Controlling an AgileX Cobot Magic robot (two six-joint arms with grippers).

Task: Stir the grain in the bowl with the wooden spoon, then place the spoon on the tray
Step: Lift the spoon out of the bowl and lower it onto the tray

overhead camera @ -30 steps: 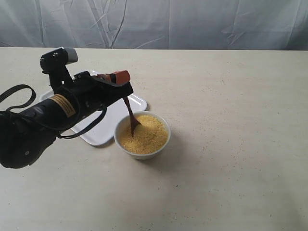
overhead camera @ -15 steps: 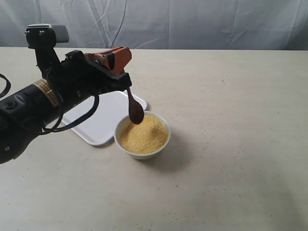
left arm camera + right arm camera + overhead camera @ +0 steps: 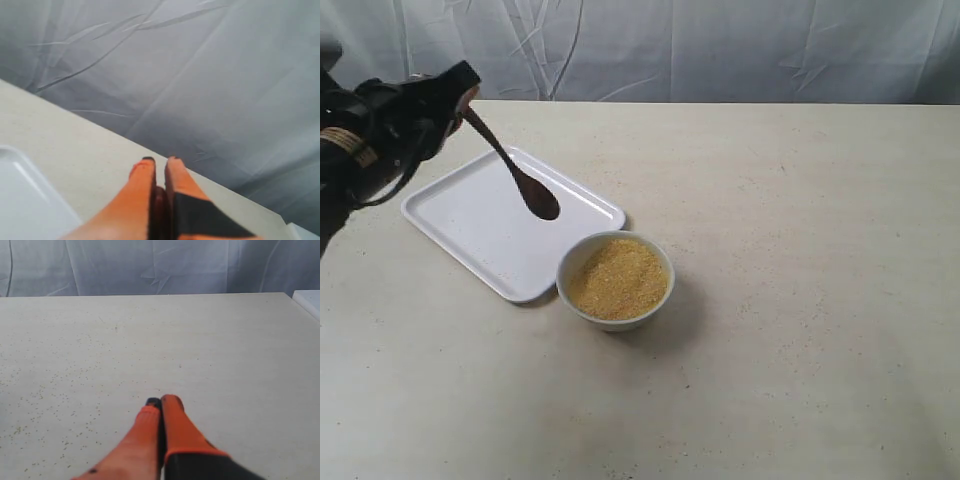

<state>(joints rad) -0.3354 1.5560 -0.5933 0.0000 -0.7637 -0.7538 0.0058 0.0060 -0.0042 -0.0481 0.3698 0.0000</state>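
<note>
Wooden spoon (image 3: 512, 168), dark reddish-brown and glossy with a slim handle, hangs in the air over the flat white rectangular tray (image 3: 450, 215), pinched by its handle end in my left gripper (image 3: 463, 95). Its oval head points down and toward the small round white bowl (image 3: 618, 318) but is clear of it and touches nothing. In my left wrist view the orange fingers (image 3: 142, 185) are closed narrowly on a dark sliver of handle. The fine yellow-gold grain (image 3: 618, 278) fills the bowl in a low heap, and the bowl stands just beside the tray's near corner on the pale beige table (image 3: 800, 250). With the spoon out of the grain and above the tray, I judge the stirring part done, though I cannot tell from here how well it is mixed. What is left is the set-down: lower the spoon until it lies flat inside the rim, then release. My right gripper (image 3: 160, 402) hovers over bare table, jaws pressed together with nothing between them, and it is out of the exterior view.
</note>
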